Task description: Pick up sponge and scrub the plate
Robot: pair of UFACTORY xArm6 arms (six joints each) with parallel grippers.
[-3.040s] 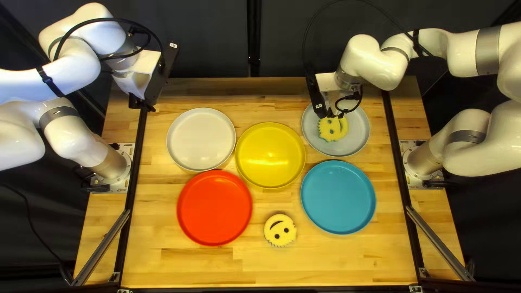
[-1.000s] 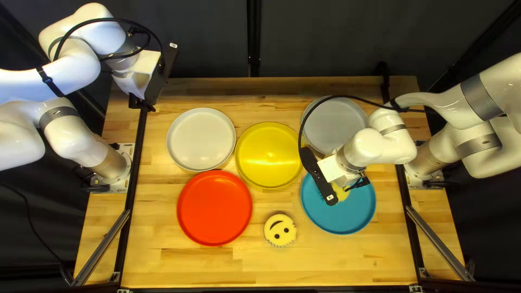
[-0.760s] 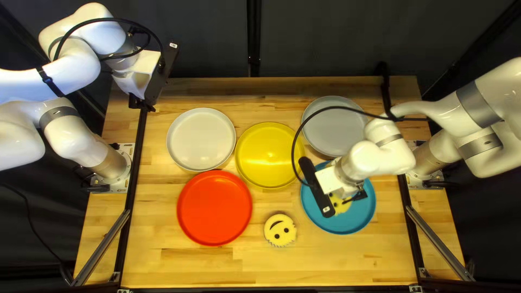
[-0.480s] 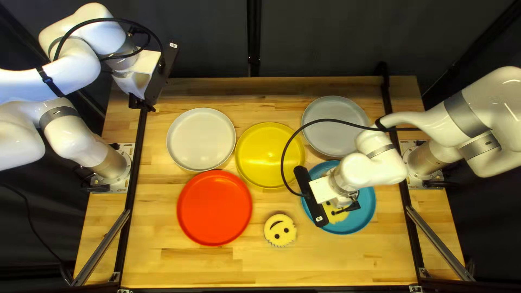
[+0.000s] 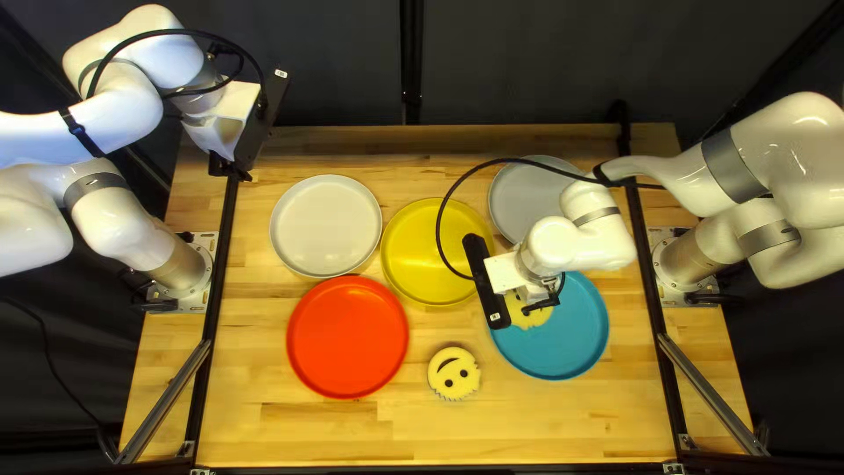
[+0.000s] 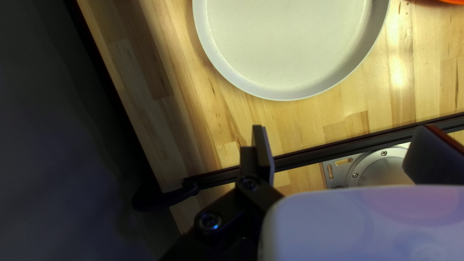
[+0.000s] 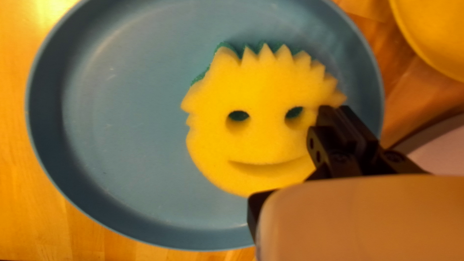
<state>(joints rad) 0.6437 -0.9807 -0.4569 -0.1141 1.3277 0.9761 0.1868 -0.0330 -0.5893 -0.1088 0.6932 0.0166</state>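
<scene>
Five round plates and two sponges lie on a pale wooden tabletop, with the blue plate toward the right. The right gripper reaches in over the blue plate, its two fingers drawn close together and clamped on the edge of a yellow face-shaped sponge. This sponge is above the blue plate's inside, nearer the rim on the yellow plate's side, with its yellow smiling face up, a green layer underneath and spiky hair along one edge. I cannot tell whether its underside touches the blue plate.

The yellow plate sits left of the blue plate and a little farther back. Directly behind the blue plate is a gray plate, partly covered by the white right arm. To the left of the blue plate, well apart from it, is a red plate; farther off, left and behind, is an off-white plate. A second smiling sponge rests on the wood, left of the blue plate and closer to the near edge.

Well away from the blue plate, back and to the left, the left arm is raised. The left gripper points down near the off-white plate, its fingers wide apart with nothing between them.
</scene>
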